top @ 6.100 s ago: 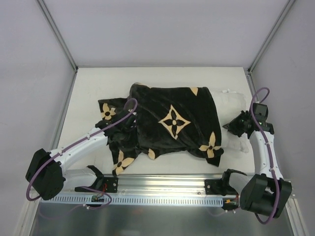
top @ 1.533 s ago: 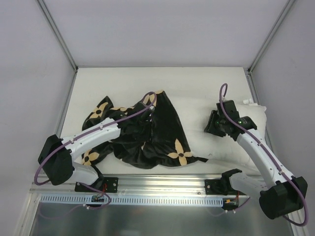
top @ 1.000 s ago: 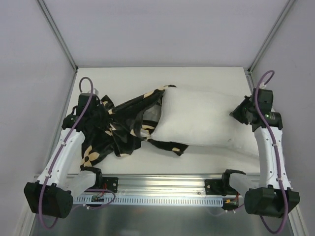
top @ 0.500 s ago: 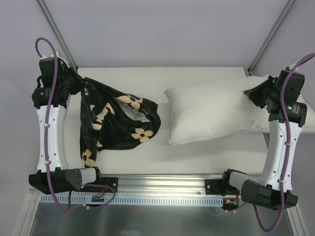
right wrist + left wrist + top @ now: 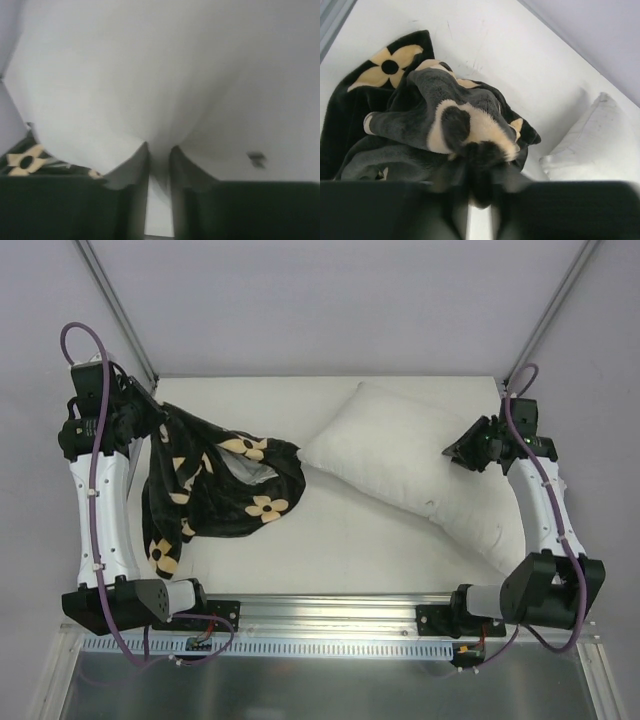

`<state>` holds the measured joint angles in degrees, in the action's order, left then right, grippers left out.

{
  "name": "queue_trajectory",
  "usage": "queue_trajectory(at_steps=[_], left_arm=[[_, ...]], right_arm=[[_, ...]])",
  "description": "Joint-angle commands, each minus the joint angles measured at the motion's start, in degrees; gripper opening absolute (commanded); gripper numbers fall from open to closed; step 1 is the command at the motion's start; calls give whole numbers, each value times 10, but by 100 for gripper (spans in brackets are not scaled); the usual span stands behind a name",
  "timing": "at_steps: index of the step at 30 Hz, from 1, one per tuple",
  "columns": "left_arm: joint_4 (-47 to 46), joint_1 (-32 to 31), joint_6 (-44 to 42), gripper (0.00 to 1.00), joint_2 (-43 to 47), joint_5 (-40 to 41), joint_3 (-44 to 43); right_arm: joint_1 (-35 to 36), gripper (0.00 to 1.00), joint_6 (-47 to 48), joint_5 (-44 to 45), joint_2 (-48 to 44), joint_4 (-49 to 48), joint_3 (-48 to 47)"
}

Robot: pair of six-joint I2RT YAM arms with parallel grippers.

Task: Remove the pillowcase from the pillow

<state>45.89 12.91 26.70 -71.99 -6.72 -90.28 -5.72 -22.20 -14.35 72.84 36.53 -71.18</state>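
The black pillowcase (image 5: 215, 485) with tan flowers hangs off the pillow at the table's left, draping from my left gripper (image 5: 150, 420), which is shut on a bunch of its fabric (image 5: 480, 150). The plain white pillow (image 5: 400, 465) lies bare and slanted across the right half of the table. My right gripper (image 5: 460, 453) is opening on a pinch of the pillow's white cloth (image 5: 159, 155) at its right side. In the left wrist view the pillow (image 5: 600, 145) sits apart from the pillowcase (image 5: 420, 115), to its right.
The white table (image 5: 330, 550) has metal frame posts (image 5: 120, 315) at its back corners and an aluminium rail (image 5: 330, 625) along its near edge. Grey walls close in on both sides.
The pillowcase has come fully off the pillow and was drawn left. My left arm has risen. My right arm has swung inward, turning the pillow to a slant.
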Motion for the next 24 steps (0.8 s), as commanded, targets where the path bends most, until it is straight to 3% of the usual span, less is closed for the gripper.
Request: queue_trajectory(at_steps=[1, 2, 3, 5, 7, 10, 18, 24], left_arm=[[-12, 6, -15, 24, 4, 3, 9], [-12, 6, -23, 62, 7, -3, 11], [-12, 6, -25, 78, 10, -14, 14], [-12, 6, -36, 99, 19, -24, 15], [-11, 5, -44, 99, 28, -48, 15], [-12, -2, -53, 99, 41, -82, 25], [10, -153, -106, 99, 43, -37, 3], [-7, -249, -81, 99, 58, -29, 42]], right_arm=[[7, 31, 19, -31, 16, -79, 17], [7, 46, 22, -35, 20, -76, 17], [8, 73, 28, -36, 20, -76, 14], [9, 94, 33, -35, 11, -72, 3], [10, 100, 42, -32, -2, -63, -18], [15, 96, 59, -25, -26, -27, -51], [35, 96, 147, 53, -81, 70, -142], [39, 96, 155, 101, -121, 64, -124]])
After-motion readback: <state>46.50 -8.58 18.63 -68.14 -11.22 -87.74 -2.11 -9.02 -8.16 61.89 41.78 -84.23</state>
